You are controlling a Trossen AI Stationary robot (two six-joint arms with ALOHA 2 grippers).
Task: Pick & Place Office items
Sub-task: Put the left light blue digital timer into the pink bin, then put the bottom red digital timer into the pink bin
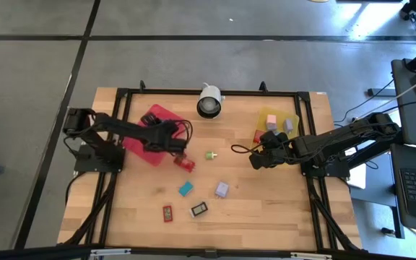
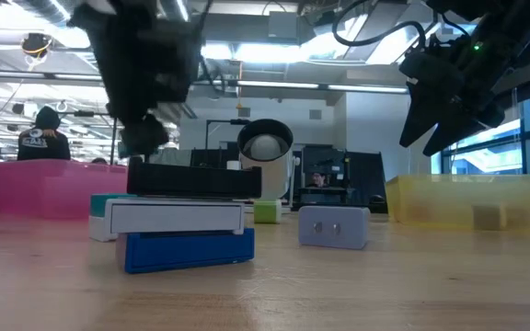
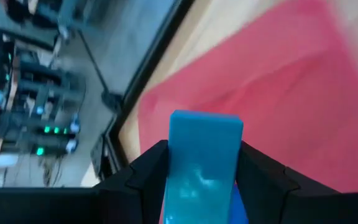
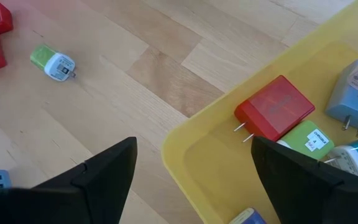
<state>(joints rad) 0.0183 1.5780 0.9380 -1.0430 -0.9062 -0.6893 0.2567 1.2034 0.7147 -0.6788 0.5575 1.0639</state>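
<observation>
My left gripper [image 1: 173, 143] hovers over the red tray, shut on a teal block [image 3: 204, 155]. My right gripper [image 1: 254, 159] stands open just left of the yellow tray [image 1: 289, 117], touching nothing. Its wrist view looks down on the tray's corner, where a red plug piece [image 4: 273, 115], a green one [image 4: 307, 140] and bluish ones lie. On the wood lie a red piece [image 1: 185, 163], a green one [image 1: 210, 154], a teal one [image 1: 186, 188], a lilac one [image 1: 222, 189], another red one [image 1: 167, 213] and the black white-labelled one [image 1: 199, 209]. My left gripper pinches the teal block between its two fingers by its two long sides [image 3: 178, 168]. The block's free end [image 3: 205, 121] sticks out past the fingertips. It is lifted clear, with the red tray's floor [image 3: 291, 87] behind it.
A round white-and-black camera [image 1: 209, 101] stands at the far edge between the two trays. The table's black frame [image 1: 121, 97] runs around the wood. Bare wood lies between the scattered pieces and the near edge. In the low view the black piece [image 2: 191, 179] sits close to the lens.
</observation>
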